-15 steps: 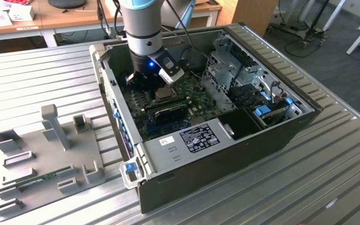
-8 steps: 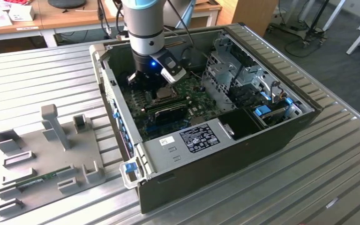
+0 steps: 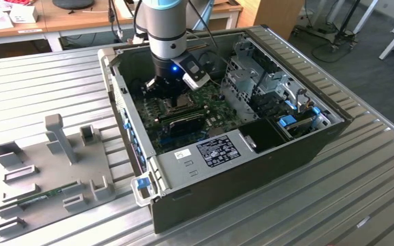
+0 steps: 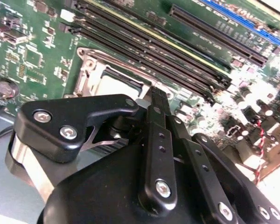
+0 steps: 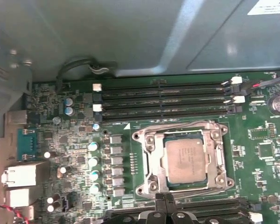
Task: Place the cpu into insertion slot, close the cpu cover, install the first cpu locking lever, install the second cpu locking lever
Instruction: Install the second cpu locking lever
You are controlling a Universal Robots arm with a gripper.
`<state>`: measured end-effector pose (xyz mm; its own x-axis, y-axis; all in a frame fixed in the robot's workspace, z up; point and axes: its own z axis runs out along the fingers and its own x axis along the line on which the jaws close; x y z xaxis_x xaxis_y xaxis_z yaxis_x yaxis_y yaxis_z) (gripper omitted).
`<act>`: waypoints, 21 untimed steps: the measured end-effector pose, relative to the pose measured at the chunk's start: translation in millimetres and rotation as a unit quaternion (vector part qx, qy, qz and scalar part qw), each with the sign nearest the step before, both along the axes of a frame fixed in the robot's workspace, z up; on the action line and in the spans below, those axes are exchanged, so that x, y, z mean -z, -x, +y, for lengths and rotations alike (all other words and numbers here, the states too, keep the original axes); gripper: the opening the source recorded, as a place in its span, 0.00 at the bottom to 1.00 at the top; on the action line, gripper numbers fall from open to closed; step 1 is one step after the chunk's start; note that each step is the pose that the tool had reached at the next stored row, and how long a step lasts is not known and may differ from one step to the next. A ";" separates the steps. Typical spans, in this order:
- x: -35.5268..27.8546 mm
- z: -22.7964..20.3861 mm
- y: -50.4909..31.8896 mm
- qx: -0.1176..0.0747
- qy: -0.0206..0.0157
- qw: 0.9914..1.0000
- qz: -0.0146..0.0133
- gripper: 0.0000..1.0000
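First wrist view gives me the cpu (image 5: 185, 162) seated beneath the closed cpu cover (image 5: 151, 161) — my gripper (image 5: 162, 201), fingertips clenched, just beside it.

Place: robotics lab or test workshop, set in an office-like room.
Work surface: ribbed metal desk (image 3: 39, 77) of aluminium profiles.
Test piece: opened computer case (image 3: 252, 154), side panel off, green motherboard (image 5: 60, 140) exposed in the first wrist view.
Machine: grey robot arm (image 3: 162, 31) reaching down into the case.
Fixture: grey holder plate (image 3: 46, 169) with upright brackets, at the exterior view's left.
Background: wooden office tables (image 3: 67, 20) with papers, grey carpet floor (image 3: 361, 56), wheeled stand legs at the far edge.
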<state>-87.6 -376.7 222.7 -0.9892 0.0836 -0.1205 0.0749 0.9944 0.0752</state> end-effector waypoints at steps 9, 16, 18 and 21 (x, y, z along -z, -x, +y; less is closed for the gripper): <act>0.5 0.1 -0.3 0.000 0.000 1.000 0.023 0.10; 0.5 0.0 -0.6 0.000 0.000 1.000 0.025 0.10; 0.6 0.1 -2.0 0.000 0.000 1.000 0.025 0.10; 0.5 0.0 -4.4 0.000 0.000 1.000 0.025 0.10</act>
